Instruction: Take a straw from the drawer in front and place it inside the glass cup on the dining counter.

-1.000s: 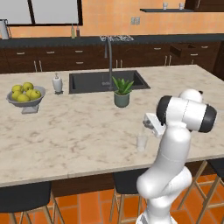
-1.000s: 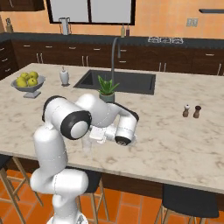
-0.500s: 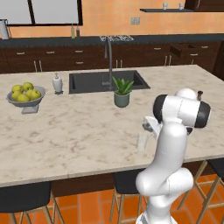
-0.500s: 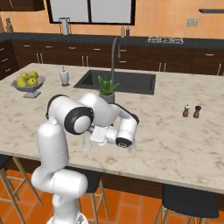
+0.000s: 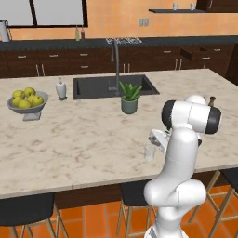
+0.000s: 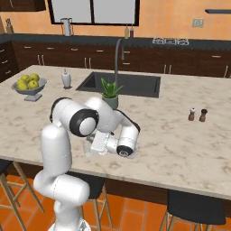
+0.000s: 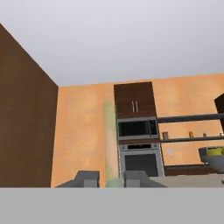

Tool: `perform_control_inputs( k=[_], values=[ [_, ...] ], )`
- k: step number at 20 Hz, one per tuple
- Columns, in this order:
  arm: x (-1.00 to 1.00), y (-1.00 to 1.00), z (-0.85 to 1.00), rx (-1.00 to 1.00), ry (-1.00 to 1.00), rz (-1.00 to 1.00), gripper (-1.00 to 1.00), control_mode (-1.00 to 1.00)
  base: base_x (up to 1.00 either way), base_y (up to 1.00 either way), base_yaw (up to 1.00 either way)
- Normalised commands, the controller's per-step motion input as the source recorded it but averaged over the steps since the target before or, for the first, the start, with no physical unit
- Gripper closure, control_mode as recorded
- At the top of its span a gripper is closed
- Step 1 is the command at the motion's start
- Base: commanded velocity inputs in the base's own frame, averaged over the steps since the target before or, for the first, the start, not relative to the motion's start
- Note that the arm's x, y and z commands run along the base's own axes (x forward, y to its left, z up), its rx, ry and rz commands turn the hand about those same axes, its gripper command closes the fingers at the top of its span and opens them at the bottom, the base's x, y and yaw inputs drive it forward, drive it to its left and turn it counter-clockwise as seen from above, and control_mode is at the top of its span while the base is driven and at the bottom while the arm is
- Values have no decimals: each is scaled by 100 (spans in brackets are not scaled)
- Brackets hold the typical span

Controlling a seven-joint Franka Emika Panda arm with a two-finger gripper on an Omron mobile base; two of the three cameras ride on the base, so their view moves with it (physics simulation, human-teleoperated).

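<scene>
Straw (image 7: 110, 144) stands between the 2 fingertips (image 7: 87, 178) of the gripper (image 7: 111, 179), a thin pale greenish-tan stick, blurred by closeness. The fingers sit close together beside it; whether they pinch it I cannot tell. The hand hovers at the near edge of the dining counter (image 5: 74, 139), beside the glass cup (image 5: 149, 151), apparently to drop the straw in.

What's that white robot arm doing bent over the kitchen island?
The white arm is working at the near edge of the dining counter, its gripper low beside a clear glass cup. The hand view shows a pale straw standing between the gripper's fingertips. It looks like it is setting the straw into the cup; whether it has let go is unclear.
</scene>
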Motion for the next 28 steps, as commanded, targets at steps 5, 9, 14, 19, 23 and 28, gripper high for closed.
perform_control_inputs(
  k=[5, 9, 14, 19, 23, 28],
  values=[
    [-8, 0, 0, 0, -1, 0, -100, -100, 0, 0, 0],
    [-12, 0, 12, -3, -7, 0, -100, -100, 0, 0, 0],
    [-4, 0, 23, -9, -14, -3, -100, -100, 0, 0, 0],
    [0, 0, 23, -18, -21, -9, -100, -100, 0, 0, 0],
    [-3, -3, 35, -20, -26, -8, -100, -100, 0, 0, 0],
    [-31, -2, 44, -23, -46, -4, -100, -100, 0, 0, 0]
  ],
)
